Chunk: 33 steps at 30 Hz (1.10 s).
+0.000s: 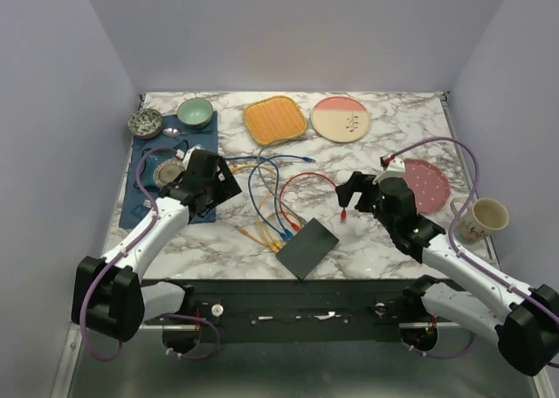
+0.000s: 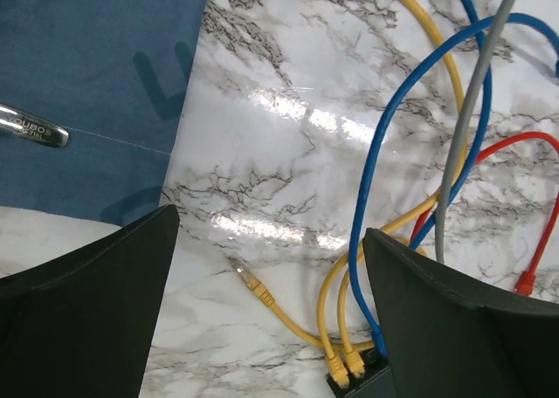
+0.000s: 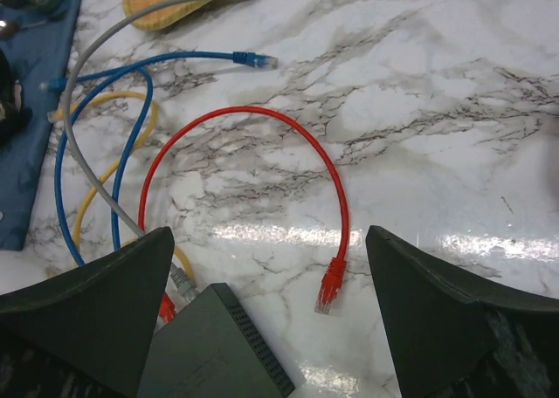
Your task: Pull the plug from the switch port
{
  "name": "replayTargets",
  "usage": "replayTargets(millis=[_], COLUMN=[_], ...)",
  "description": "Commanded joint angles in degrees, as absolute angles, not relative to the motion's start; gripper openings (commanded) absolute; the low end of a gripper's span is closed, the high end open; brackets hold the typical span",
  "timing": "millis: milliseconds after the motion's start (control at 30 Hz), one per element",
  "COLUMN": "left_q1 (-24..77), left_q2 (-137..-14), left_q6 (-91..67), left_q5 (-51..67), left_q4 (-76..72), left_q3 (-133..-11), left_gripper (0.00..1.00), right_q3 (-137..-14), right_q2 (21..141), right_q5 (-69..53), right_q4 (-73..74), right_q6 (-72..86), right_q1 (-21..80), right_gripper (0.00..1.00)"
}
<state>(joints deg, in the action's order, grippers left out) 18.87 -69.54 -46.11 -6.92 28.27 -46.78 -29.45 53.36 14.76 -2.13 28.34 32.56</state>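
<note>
The switch [image 1: 307, 248] lies flat on the desk [image 1: 384, 136], lower centre of the top view. Yellow plugs [image 2: 335, 368] sit in its upper-left edge. Left tool [image 2: 271, 324] and right tool [image 3: 269, 315] are spread, holding nothing.

**A:** What is the tabletop [image 2: 288, 110] like?
**B:** Marble-patterned, smooth and glossy, with bright glare streaking across it.
**A:** And the switch [image 1: 307, 247]?
**B:** Matt dark grey, smooth on top. The red cable [image 3: 262, 112] has a smooth, faintly shiny plastic jacket.
**A:** The blue mat [image 2: 87, 58]?
**B:** Matt cloth. The spoon handle [image 2: 33, 132] is polished metal. The fingers [image 2: 79, 328] of the left end effector [image 2: 271, 223] look matt black.
</note>
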Motion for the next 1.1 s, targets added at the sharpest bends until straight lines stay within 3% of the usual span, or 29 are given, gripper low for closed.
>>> replayTargets(millis=[0, 300, 733, 1067], left_q1=[19.0, 20.5, 37.1, 39.6], left_q2=[-65.0, -63.6, -66.7, -69.4], left_q6=[-45.3, -44.5, -46.8, -44.5], left_q5=[-6.8, -6.4, -16.9, -18.5], left_q4=[26.4, 24.1, 27.6, 27.6], left_q3=[-45.2, -44.7, -45.6, -48.9], left_gripper=[0.99, 0.99, 0.95, 0.94], right_q3=[-30.6, -31.6, -40.1, -37.4], right_q2=[54.4, 56.6, 71.4, 66.9], right_q5=[10.0, 4.8, 2.9, 3.3], right_q4=[-2.8, -1.9, 6.4, 9.5], right_q6=[27.3, 24.4, 24.8, 22.8], right_q1=[32.7, 32.8, 37.1, 48.0], right_gripper=[1.00, 1.00, 0.99, 0.70])
